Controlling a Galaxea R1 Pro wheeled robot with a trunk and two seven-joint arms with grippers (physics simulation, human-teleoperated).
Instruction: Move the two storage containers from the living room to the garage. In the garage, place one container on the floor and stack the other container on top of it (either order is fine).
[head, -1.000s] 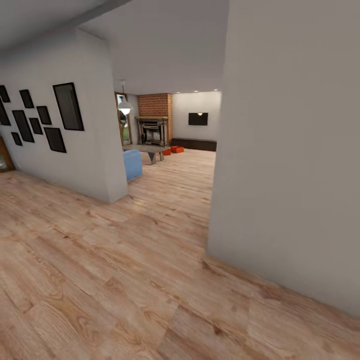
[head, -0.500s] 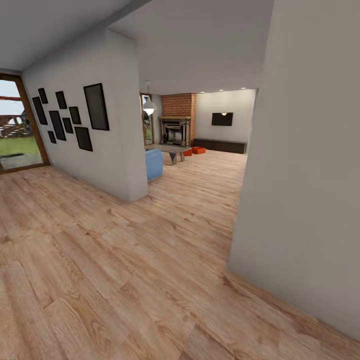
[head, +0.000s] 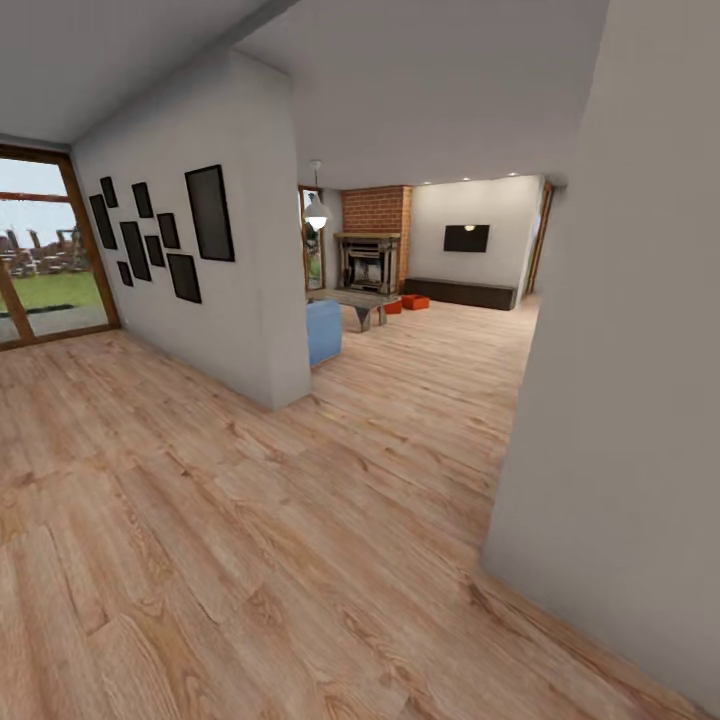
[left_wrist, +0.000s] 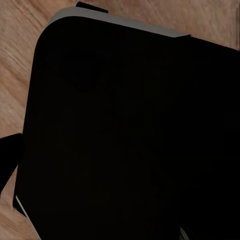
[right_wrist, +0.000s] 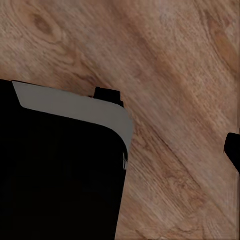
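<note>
Looking down a hallway over light wood-plank flooring (head: 250, 520) into the living room (head: 440, 300). Two storage containers (head: 408, 303), small and orange-red, sit on the floor far ahead, near the coffee table (head: 352, 300) and brick fireplace (head: 372, 245). Blue sofa (head: 323, 331) corner sticks out past the picture-hung wall (head: 200, 280). Wrist views: dark robot body over wood planks; claw state, left or right, cannot be told.

Two storage containers (head: 409, 302), small orange-red bins, far off on living room (head: 440, 330) planks
</note>
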